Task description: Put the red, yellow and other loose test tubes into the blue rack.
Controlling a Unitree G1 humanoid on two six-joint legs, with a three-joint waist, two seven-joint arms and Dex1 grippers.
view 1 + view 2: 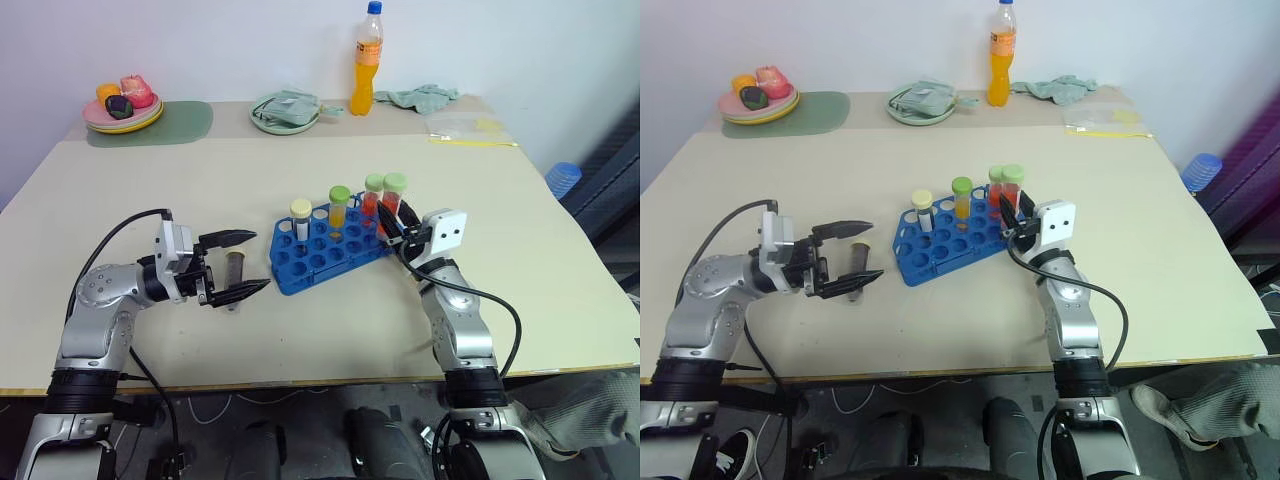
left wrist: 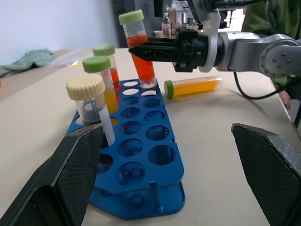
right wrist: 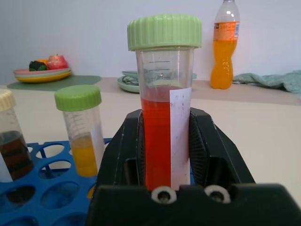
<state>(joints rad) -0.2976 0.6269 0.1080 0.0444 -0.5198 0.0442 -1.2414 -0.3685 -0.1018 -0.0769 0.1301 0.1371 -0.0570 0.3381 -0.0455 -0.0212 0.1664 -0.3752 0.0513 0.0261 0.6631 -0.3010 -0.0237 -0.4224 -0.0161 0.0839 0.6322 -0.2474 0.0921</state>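
Observation:
The blue rack [image 1: 318, 257] lies mid-table. Three capped tubes stand in it: a cream-capped dark one [image 1: 301, 217], a green-capped yellow one [image 1: 339, 206] and a green-capped red one [image 1: 373, 192]. My right gripper [image 1: 393, 224] is shut on another red test tube [image 3: 162, 117] with a green cap, held upright with its lower end at the rack's far corner holes. A yellow tube [image 2: 194, 87] lies on the table just past the rack. My left gripper [image 1: 260, 261] stands open left of the rack, and a dark tube [image 1: 235, 270] lies on the table between its fingers [image 2: 70, 174].
At the table's far edge stand an orange drink bottle [image 1: 366, 60], a plate of fruit [image 1: 122, 108] on a green mat [image 1: 185, 122], a green dish with a cloth [image 1: 285, 112], another cloth [image 1: 425, 97] and a clear bag [image 1: 465, 130].

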